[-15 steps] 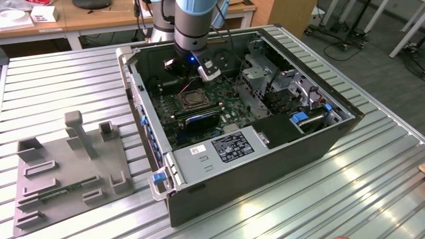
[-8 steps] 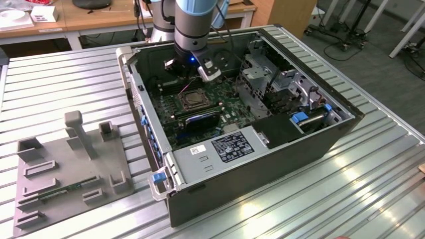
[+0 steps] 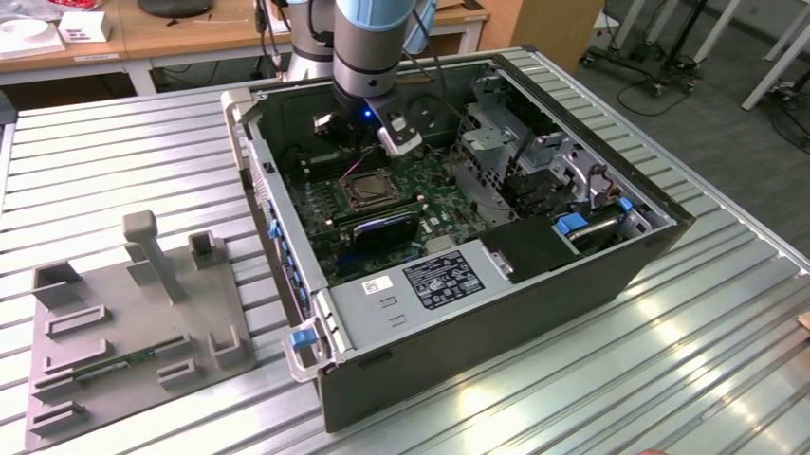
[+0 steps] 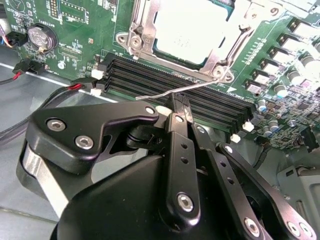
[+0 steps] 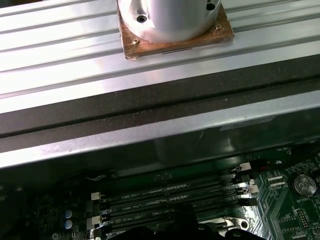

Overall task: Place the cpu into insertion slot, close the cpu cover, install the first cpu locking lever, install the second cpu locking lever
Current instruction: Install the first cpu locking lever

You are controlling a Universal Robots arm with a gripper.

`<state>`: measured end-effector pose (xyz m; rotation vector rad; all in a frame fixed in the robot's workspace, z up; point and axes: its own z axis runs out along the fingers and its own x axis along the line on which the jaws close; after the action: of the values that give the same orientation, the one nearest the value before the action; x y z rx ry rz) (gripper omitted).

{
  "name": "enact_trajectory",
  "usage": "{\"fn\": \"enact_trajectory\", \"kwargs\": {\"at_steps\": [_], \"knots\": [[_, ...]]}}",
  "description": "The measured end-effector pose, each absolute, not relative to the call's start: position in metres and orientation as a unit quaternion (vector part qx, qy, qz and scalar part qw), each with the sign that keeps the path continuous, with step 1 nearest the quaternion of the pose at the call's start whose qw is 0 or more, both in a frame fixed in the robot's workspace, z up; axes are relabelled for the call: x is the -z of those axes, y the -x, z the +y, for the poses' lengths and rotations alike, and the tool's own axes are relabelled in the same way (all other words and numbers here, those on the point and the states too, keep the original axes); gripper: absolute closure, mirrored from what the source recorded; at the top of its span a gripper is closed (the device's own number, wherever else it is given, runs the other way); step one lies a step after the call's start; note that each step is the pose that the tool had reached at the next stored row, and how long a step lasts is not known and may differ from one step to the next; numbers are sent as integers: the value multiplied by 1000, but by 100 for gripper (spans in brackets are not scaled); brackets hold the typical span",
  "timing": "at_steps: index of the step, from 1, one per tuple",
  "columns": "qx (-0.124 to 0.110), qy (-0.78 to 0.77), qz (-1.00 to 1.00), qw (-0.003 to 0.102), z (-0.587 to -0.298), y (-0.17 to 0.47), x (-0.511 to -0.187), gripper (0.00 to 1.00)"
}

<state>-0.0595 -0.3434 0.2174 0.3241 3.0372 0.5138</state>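
Note:
The cpu (image 4: 192, 25) lies flat in the insertion slot (image 3: 370, 190), its pale metal face showing. The cpu cover (image 4: 141, 30) is down over it as a silver frame around the chip. A thin wire locking lever (image 4: 200, 83) runs from the socket's corner out across the black memory slots, raised off the board, with its free end curved. My gripper (image 4: 180, 106) is shut, and its black fingertips (image 4: 176, 102) sit right at this lever's middle, touching or almost touching it. In the exterior view the gripper (image 3: 379, 152) hangs inside the open computer case just behind the socket.
Long black memory slots (image 4: 220, 107) lie under the fingers. A coin battery (image 4: 40, 36) and red-black cables (image 4: 75, 87) are nearby. The case walls (image 3: 272, 218) and drive cage (image 3: 506, 142) hem the board in. A grey fixture plate (image 3: 127, 313) lies on the ribbed table at the exterior view's left.

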Motion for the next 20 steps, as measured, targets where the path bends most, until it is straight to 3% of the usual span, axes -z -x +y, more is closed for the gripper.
{"fn": "enact_trajectory", "kwargs": {"at_steps": [20], "knots": [[-166, -105, 980, 22, -344, 59, -215, 90]]}}
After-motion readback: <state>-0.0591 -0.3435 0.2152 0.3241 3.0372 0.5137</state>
